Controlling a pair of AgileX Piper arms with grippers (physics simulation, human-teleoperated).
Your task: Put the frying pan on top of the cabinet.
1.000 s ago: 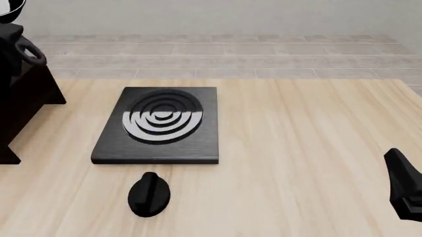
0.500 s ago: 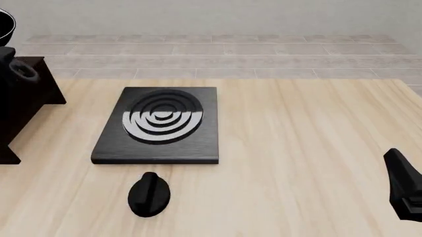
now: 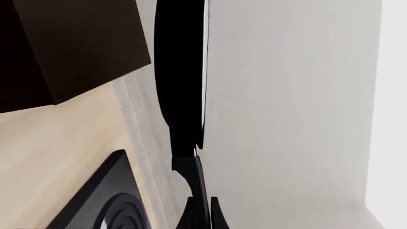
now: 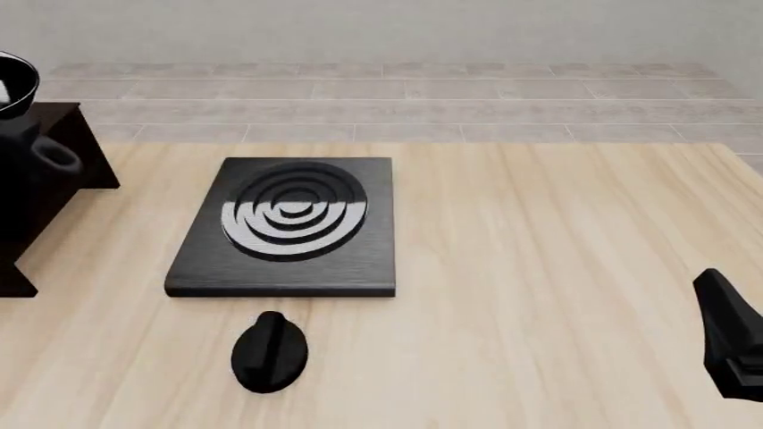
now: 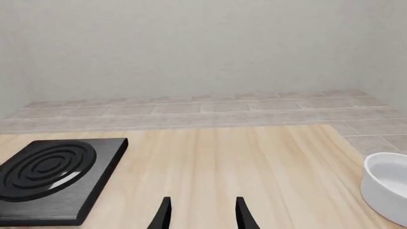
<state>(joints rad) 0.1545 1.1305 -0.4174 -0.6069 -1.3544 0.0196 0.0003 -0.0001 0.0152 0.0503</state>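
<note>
Since a second ago the frying pan (image 4: 12, 82) has shifted at the cabinet (image 4: 48, 192); left gripper (image 3: 198, 210) pinches its handle (right gripper (image 5: 201, 213) parted, idle); lower it level before release

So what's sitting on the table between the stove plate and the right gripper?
Nothing: in the front view, only bare wood lies between the stove plate and the right gripper. The round knob sits nearer, off that line.

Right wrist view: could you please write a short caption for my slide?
Open right gripper above the wooden table, black stove plate and white bowl on either side.
</note>
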